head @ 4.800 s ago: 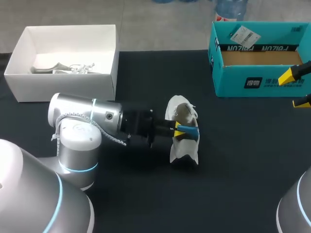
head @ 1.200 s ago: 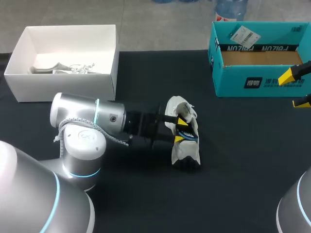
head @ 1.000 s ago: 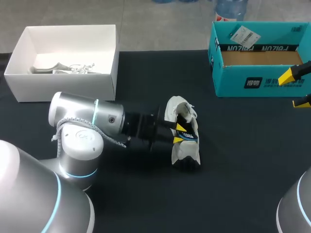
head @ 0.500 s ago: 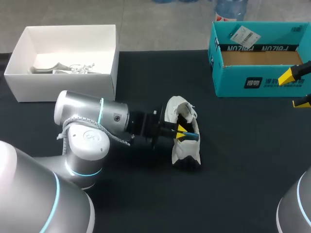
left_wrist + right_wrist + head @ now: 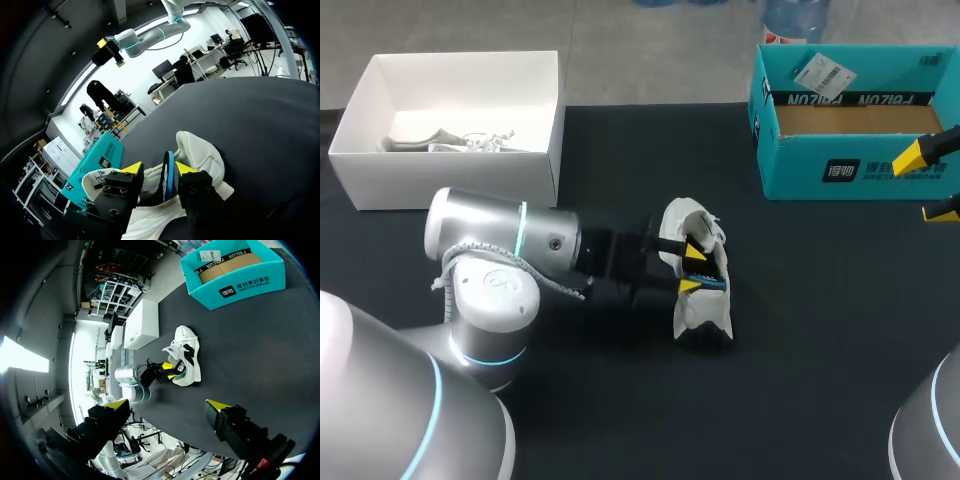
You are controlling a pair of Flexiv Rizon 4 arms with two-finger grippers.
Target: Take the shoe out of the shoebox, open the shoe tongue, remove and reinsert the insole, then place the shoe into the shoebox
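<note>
2 boxes sit at the far corners of the dark worktop [image 5: 820, 330]. At the left is a white box [image 5: 440, 185] with some pale, crumpled stuff lying in it; I cannot tell what it is.

My left arm [image 5: 500, 250] lies low across the worktop, pointing at the shoe. The left end effector [image 5: 692, 268] is at the shoe's mouth with its fingers apart. From the left wrist view the blue insole [image 5: 168, 175] stands on edge between them, close against 1 finger with a gap to the other, so I judge it is not pinched.

The white shoe [image 5: 700, 310] rests on the worktop near the middle, well apart from both boxes. Its collar is spread and the insole is partly down inside it.

At the right, the teal shoebox [image 5: 800, 170] stands open and shows only its bare cardboard floor. The right end effector [image 5: 166, 405] hangs by the worktop's right edge near that box, spread wide and carrying nothing.

My read on progress: the shoe is out and its tongue looks open. The insole is mid-step, though I cannot tell whether it is on its way out or back in. Seating it flat and boxing the shoe remain.
</note>
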